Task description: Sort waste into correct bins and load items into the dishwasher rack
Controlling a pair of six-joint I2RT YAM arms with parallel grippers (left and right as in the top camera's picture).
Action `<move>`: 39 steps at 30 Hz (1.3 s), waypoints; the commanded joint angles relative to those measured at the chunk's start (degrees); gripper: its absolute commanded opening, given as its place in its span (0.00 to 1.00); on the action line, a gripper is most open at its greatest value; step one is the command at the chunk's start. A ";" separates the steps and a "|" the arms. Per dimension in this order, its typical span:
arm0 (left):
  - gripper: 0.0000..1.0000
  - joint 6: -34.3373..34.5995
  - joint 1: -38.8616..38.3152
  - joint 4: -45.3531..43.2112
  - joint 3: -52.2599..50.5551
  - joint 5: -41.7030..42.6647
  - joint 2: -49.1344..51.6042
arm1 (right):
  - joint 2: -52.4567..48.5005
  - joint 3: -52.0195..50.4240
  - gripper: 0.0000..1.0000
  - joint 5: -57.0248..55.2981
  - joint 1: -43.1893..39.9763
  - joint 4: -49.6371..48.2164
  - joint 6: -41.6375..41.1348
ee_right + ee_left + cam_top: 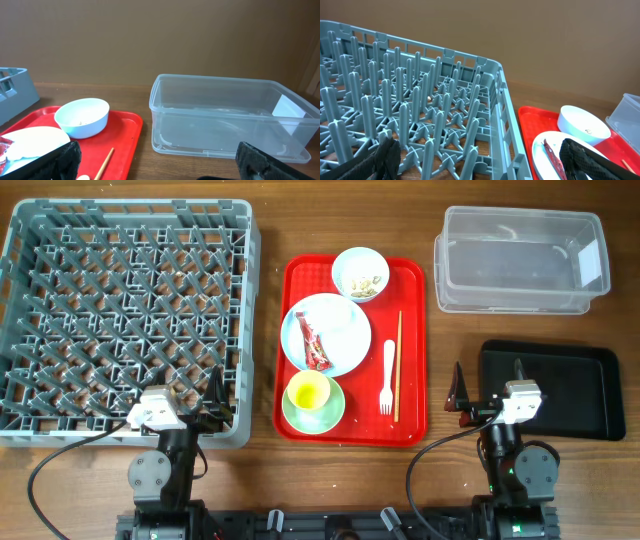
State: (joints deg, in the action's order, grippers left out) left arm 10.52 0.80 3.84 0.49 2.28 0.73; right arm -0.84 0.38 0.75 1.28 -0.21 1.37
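Overhead looks straight down; wrist views low, sharing red tray [412,360].

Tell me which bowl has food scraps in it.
The white bowl at the red tray's far edge holds beige crumbs; the mint bowl holds a yellow cup.

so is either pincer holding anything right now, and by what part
Nothing is held. The left pincer and the right pincer both stand open and empty.

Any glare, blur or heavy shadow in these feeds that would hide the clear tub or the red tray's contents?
Overhead: even light, sharp, soft shadows only; the clear tub shows mild highlights. Left wrist: dishwasher rack crisp, left gripper's fingers blurred dark. Right wrist: tub sharp, right gripper's fingers out of focus.
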 commanded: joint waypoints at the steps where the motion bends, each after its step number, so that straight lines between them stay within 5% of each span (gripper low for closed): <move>1: 1.00 -1.14 -0.33 0.46 -0.17 0.46 -0.35 | 0.20 -0.09 1.00 -1.16 -0.17 -0.20 0.09; 5: 1.00 0.72 -0.33 -0.35 -0.17 3.28 -0.35 | 0.20 -0.09 1.00 -1.16 -0.17 -0.20 0.09; 8: 1.00 13.94 -0.33 -2.89 -0.17 21.05 -0.35 | 0.20 -0.09 1.00 -1.16 -0.17 -0.20 0.07; 12: 1.00 20.74 -0.33 -4.68 -0.17 33.79 -0.35 | 0.20 -0.09 1.00 -1.16 -0.17 -0.20 0.07; 24: 1.00 27.87 -0.33 -16.96 -0.17 45.51 -0.35 | 0.20 -0.09 1.00 -1.16 -0.17 -0.20 0.09; 32: 1.00 26.69 -0.33 -15.65 -0.17 45.46 -0.35 | 0.20 -0.09 1.00 -1.16 -0.17 -0.20 0.07; 39: 1.00 7.78 -0.31 -4.94 -0.17 41.18 -0.35 | 0.20 -0.09 1.00 -1.16 -0.17 -0.20 0.09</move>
State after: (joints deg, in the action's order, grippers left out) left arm 30.09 0.78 -2.11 0.34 46.33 0.75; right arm -0.84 0.38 0.75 1.30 -0.21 1.37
